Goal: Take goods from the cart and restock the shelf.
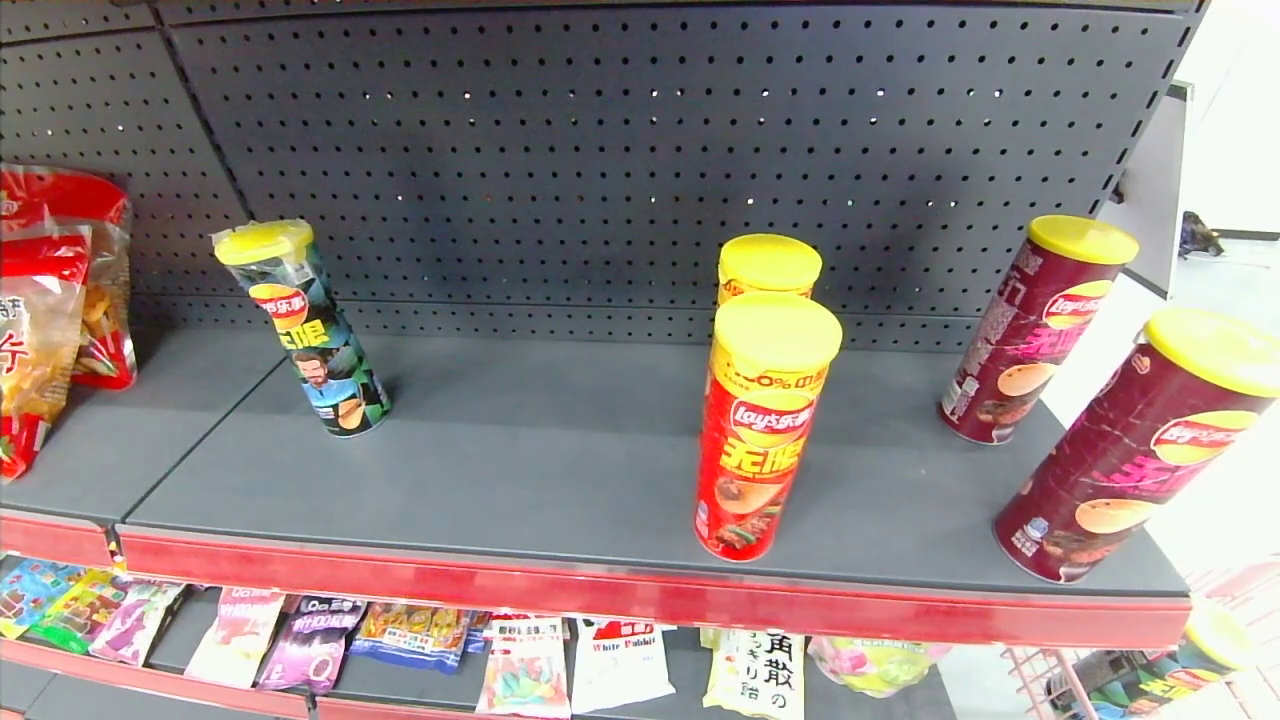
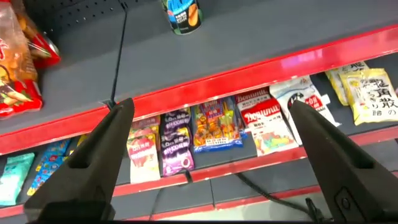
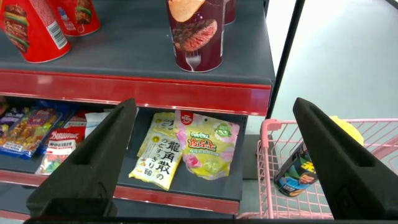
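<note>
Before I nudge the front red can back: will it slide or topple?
Front red can stands tall on a narrow base, so a high push probably tips it. Its round body would likely roll once down. It sits near the shelf edge, so a fall seems possible.

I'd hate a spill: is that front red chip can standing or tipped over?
Upright: the front red can stands on its base on the shelf, yellow lid on top.

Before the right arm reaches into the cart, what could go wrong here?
1. The front maroon can stands near the front right corner of the shelf; a passing arm could knock it off.
2. The dark can in the pink cart sits close behind wire bars; the open right gripper may snag them.
</note>
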`<state>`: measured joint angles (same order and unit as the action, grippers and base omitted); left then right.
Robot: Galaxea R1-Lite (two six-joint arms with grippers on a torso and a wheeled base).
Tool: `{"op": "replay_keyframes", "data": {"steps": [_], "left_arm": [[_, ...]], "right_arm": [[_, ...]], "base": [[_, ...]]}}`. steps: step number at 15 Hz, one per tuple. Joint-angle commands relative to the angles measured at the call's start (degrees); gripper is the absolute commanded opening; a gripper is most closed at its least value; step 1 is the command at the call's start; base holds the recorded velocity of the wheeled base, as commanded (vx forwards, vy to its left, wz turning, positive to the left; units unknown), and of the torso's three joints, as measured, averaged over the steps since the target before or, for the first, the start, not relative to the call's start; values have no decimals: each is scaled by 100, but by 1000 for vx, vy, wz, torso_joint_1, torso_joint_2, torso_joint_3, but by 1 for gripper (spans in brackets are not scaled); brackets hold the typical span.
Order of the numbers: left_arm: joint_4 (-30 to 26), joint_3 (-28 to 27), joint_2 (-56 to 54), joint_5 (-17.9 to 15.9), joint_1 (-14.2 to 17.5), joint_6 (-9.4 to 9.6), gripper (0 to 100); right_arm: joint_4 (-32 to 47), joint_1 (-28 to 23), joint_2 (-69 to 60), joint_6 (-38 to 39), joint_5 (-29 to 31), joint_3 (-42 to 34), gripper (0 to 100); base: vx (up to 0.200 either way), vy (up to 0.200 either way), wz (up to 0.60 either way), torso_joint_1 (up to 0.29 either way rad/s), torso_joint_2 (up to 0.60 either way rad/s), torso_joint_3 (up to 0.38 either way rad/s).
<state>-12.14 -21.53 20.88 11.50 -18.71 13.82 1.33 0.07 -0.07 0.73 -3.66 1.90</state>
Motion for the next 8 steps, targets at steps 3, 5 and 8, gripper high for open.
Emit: {"op": "replay_keyframes", "data": {"steps": [3, 5, 8], "left_arm": [[-7, 52, -93, 2, 8, 15, 100], [-34, 105, -190, 2, 8, 68, 100], [-34, 202, -304, 2, 8, 121, 100]], "right_arm": [[8, 1, 7, -20, -3, 3, 100], [-1, 1, 7, -20, -3, 3, 100], [-1, 1, 7, -20, -3, 3, 100]], "base": [[-67, 0, 0, 1, 1, 1], [-200, 0, 0, 12, 2, 0], [-200, 0, 0, -1, 4, 5]]}}
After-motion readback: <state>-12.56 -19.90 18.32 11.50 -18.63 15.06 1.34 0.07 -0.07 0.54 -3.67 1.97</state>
